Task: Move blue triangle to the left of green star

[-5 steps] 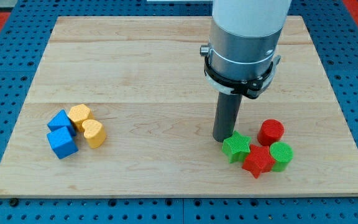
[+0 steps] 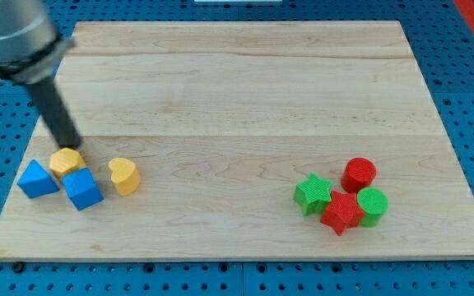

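The blue triangle (image 2: 37, 179) lies near the board's left edge, at the view's lower left. The green star (image 2: 313, 194) sits far to the right, touching a red star (image 2: 341, 213). My tip (image 2: 72, 148) is at the lower left, just above a yellow hexagon block (image 2: 65, 161) and up and right of the blue triangle. A blue cube (image 2: 82, 189) lies just right of the triangle, below the yellow hexagon.
A yellow heart (image 2: 124, 175) lies right of the blue cube. A red cylinder (image 2: 359, 174) and a green cylinder (image 2: 372, 205) sit right of the green star. The wooden board (image 2: 237, 90) rests on a blue pegboard.
My tip has swung from beside the green star to the left cluster. The blue triangle and yellow hexagon have shifted left and down; the heart, cube and right cluster are unmoved.
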`<state>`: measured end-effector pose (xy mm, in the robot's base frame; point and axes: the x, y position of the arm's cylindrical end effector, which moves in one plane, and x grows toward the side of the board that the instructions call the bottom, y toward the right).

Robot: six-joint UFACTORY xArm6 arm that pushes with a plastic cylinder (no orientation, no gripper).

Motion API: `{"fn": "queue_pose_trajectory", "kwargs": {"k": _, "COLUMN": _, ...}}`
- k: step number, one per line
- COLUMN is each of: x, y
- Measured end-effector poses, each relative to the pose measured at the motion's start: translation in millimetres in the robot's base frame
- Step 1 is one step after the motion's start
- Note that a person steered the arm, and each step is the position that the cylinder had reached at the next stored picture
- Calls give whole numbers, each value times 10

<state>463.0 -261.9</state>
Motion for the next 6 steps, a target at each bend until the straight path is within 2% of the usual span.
{"fn": "queue_pose_trajectory", "kwargs": {"k": 2, "x": -565, "y": -184}}
{"fn": "queue_pose_trajectory", "kwargs": {"k": 3, "x": -452, "y": -432}}
{"fn": "queue_pose_trajectory", "kwargs": {"k": 4, "x": -452, "y": -432}}
{"fn": "queue_pose_trajectory", "kwargs": {"k": 6, "x": 801, "y": -410}}
